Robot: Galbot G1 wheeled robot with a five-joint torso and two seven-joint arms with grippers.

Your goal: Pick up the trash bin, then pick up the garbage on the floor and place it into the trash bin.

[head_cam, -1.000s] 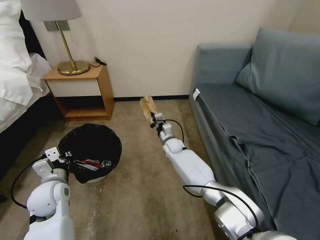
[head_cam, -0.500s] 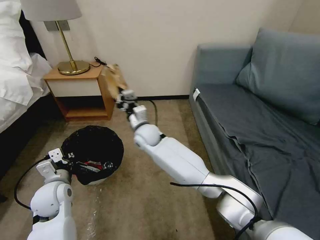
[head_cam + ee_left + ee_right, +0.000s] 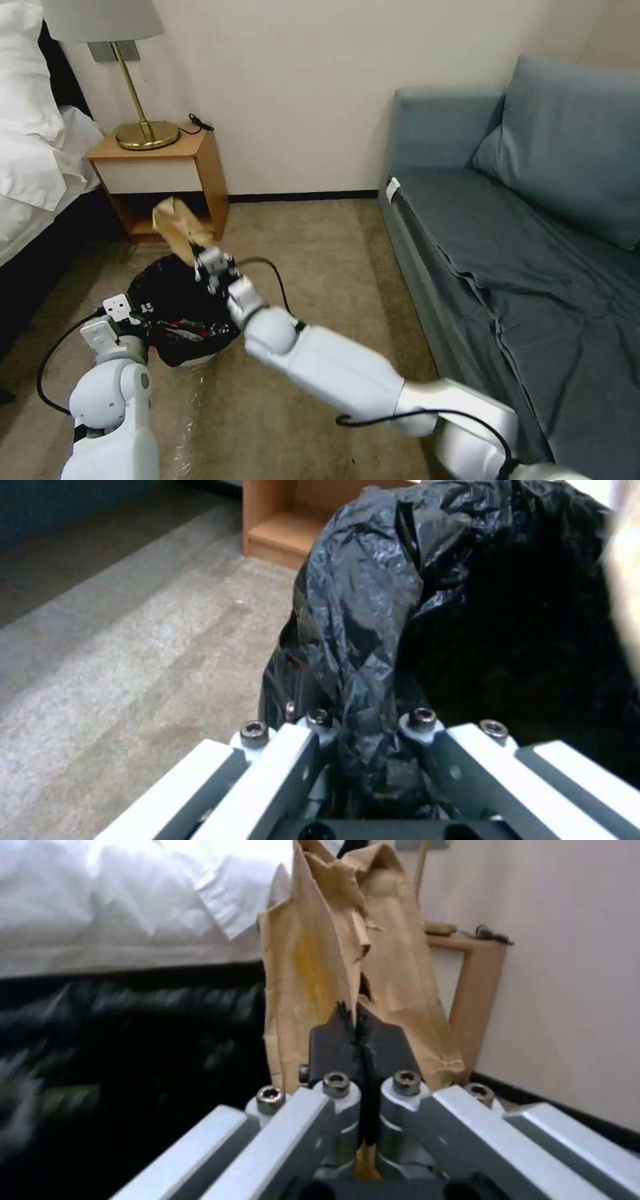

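Head view gives you the right gripper [image 3: 199,257] stretched across the carpet [image 3: 313,267] to a spot above the far rim of the trash bin [image 3: 183,310], with the tan cardboard scrap [image 3: 175,225] standing up out of its tip, tilted toward the nightstand [image 3: 160,183]. From the right wrist view you can see its jaws pressed together on the lower edge of that scrap [image 3: 347,965], which rises crumpled and folded in front of the white bedding [image 3: 120,900]. Your left gripper [image 3: 137,313] sits at the near-left side of the bin, which is low at the left of the view, close beside the bed and in front of the nightstand. The left wrist view shows you its jaws pinching a bunched fold of the black bag liner [image 3: 373,630] at the bin's rim. Inside the bin you can make out a red-and-white snack packet [image 3: 183,329] lying against the dark liner. To the right, the grey sofa [image 3: 520,233] stands well apart from the bin.
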